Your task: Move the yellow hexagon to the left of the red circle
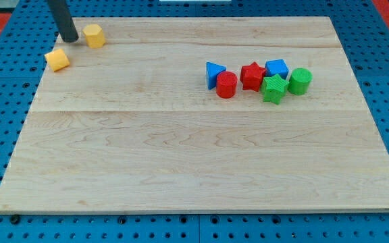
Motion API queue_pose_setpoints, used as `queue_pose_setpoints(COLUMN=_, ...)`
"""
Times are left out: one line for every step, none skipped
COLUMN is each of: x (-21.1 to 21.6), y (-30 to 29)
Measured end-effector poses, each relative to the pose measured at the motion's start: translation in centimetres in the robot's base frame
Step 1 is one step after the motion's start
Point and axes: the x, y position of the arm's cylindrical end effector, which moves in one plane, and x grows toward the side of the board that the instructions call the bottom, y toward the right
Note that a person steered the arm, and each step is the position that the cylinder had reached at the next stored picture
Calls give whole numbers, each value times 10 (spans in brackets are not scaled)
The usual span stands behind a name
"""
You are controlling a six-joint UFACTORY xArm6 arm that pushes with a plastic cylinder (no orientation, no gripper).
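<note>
Yellow hexagon [94, 35] sits at the view's top-left corner of the wooden board [194, 162], just to the view's right of my tip [70, 38], which stands between it and a second yellow block [57, 59] whose shape cannot be made out with certainty. The rod carries no jaws and holds nothing; whether the tip touches the hexagon cannot be told, though the two are very close. The red circle [226, 85] lies well apart toward the view's right, packed into a cluster: a blue triangle [213, 72] touches or nearly touches it on the view's left, with a red star [252, 76], a blue block [277, 69], a green star [273, 88] and a green cylinder [300, 80] beyond. Principal risks, as judged from this layout: an off-centre push may cause the hexagon to rotate and slip off the tip during the long traverse; a push started from the wrong side may drive it off the board's top edge, which is close. The destination is the larger hazard — the blue triangle already occupies the spot beside the circle, so an arriving hexagon is likely to shove the triangle into the circle and displace the reference itself. Confusing the two yellow blocks is also possible — they are alike in colour and sit near each other.
</note>
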Motion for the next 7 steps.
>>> queue_pose_setpoints(x=-16, y=61)
queue_pose_setpoints(x=44, y=175)
queue_pose_setpoints(x=-33, y=171)
queue_pose_setpoints(x=-38, y=83)
queue_pose_setpoints(x=1, y=64)
queue_pose_setpoints(x=53, y=90)
queue_pose_setpoints(x=33, y=97)
